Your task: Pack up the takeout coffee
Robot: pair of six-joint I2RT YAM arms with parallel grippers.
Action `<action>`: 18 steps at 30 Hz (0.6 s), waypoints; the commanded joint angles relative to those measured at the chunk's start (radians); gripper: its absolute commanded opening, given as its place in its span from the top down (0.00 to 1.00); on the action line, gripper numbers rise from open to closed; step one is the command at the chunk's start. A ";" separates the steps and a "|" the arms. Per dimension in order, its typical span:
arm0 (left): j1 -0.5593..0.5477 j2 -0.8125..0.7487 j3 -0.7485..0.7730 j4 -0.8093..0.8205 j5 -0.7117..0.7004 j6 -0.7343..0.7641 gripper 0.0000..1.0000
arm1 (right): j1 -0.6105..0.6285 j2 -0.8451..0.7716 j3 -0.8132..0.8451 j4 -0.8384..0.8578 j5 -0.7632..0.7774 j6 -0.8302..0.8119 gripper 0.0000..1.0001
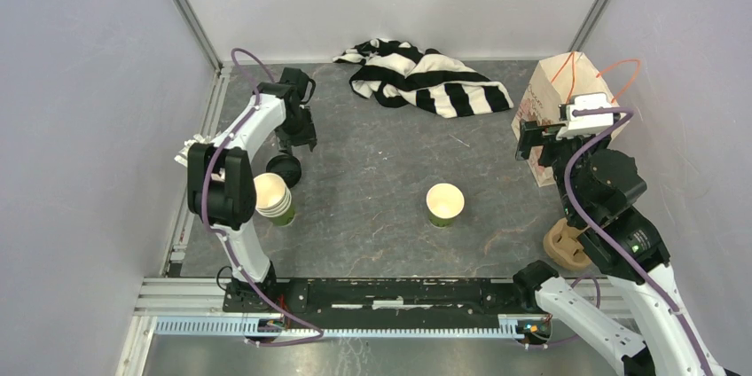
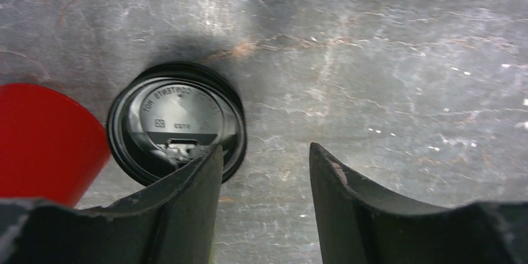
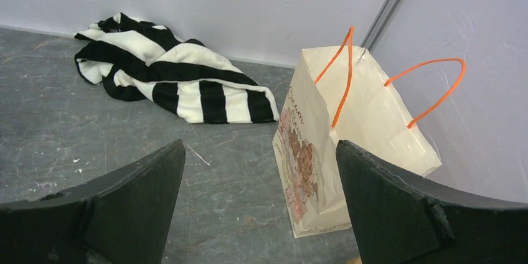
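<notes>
Left arm down beside a lid at the far left; right arm raised toward the bag.

Your left arm is stretched to the far-left corner, its left pincer point(image 2: 264, 149) pointing straight down with fingers parted and only bare counter point(image 1: 372, 154) between them; one finger overlaps the rim of the black lid point(image 2: 168, 114), and you cannot tell whether a cup sits under it; a red object point(image 2: 43, 139) lies just beside the lid, and the stack of cups point(image 1: 275, 199) is close on the near side; a lone green cup point(image 1: 444, 203) stands upright and lidless mid-counter, well apart from both arms; your right pincer point(image 3: 260, 146) hangs high, spread wide and empty, facing the upright paper bag point(image 3: 367, 114); a striped cloth point(image 3: 180, 83) lies crumpled by the far wall.
</notes>
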 commanded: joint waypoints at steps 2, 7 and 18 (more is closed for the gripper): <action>0.003 0.032 -0.026 -0.007 -0.032 0.067 0.44 | 0.003 0.020 0.028 0.007 -0.017 0.017 0.02; 0.004 0.039 -0.031 -0.001 -0.055 0.089 0.52 | 0.003 0.029 0.032 0.004 -0.024 0.017 0.02; 0.007 0.035 -0.099 0.027 -0.085 0.099 0.59 | 0.003 0.034 0.029 0.004 -0.029 0.016 0.02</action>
